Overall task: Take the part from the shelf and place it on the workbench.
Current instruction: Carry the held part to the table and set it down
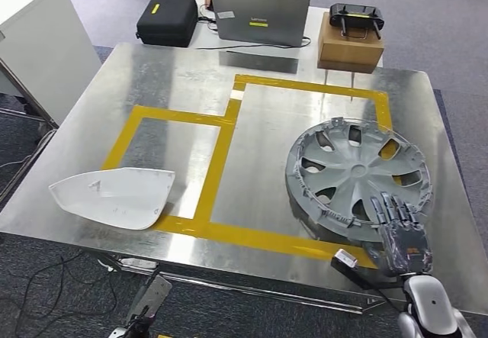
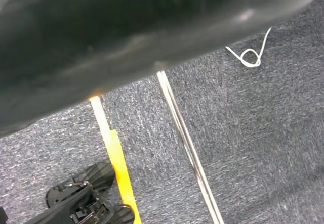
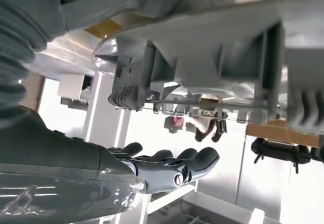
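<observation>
Right hand point(image 1: 402, 235) fingers point(image 1: 394, 210) hide the wheel cover's point(image 1: 357, 172) near rim.

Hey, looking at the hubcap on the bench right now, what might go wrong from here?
1. The right hand lies on the near rim of the hubcap, fingers stretched flat over it. Pulling back could drag the hubcap toward the near edge of the workbench, which is close.
2. The hubcap covers the yellow tape on its right side, so it may not sit fully inside the marked box.
3. The white part lies close to the near left edge; a bump might knock it off.
</observation>
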`<action>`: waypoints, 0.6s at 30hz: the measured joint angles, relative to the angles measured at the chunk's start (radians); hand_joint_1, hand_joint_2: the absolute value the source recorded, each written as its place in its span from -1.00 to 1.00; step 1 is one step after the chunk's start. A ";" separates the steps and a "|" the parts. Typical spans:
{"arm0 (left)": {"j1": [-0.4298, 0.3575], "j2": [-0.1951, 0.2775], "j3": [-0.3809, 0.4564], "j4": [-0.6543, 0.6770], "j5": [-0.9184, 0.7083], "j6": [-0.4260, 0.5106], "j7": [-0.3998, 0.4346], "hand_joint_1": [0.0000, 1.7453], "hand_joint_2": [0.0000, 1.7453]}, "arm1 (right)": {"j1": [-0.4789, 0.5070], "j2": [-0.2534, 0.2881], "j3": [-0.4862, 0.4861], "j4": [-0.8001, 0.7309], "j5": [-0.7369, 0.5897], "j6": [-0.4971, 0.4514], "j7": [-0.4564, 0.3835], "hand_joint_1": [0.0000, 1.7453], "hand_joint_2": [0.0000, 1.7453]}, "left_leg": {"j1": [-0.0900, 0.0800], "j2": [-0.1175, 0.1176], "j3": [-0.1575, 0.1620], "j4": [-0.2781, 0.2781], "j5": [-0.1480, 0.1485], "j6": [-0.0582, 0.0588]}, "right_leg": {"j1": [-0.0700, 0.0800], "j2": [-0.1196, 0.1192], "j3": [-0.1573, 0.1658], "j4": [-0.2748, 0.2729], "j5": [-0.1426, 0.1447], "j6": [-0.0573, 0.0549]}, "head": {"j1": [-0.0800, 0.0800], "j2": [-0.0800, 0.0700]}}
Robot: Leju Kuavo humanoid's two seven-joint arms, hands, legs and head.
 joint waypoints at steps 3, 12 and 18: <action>0.000 0.000 0.000 0.000 0.000 0.000 0.000 -1.00 -1.00 | 0.002 0.009 -0.011 -0.009 -0.013 0.005 -0.003 -1.00 1.00 | 0.000 0.000 0.000 0.000 0.000 0.000 | 0.000 0.000 0.000 0.000 0.000 0.000 | 0.000 0.000; 0.000 0.000 0.000 0.000 0.000 0.000 0.000 -1.00 -1.00 | 0.005 0.021 -0.019 -0.017 -0.015 0.007 -0.004 -1.00 1.00 | 0.000 0.000 0.000 0.000 0.000 0.000 | 0.000 0.000 0.000 0.000 0.000 0.000 | 0.000 0.000; 0.000 0.000 0.000 0.000 0.003 0.000 -0.001 -1.00 -1.00 | 0.005 0.030 -0.031 -0.023 -0.128 0.039 -0.037 -1.00 1.00 | 0.000 0.000 0.000 0.000 0.000 0.000 | 0.000 0.000 0.000 0.000 0.000 0.000 | 0.000 0.000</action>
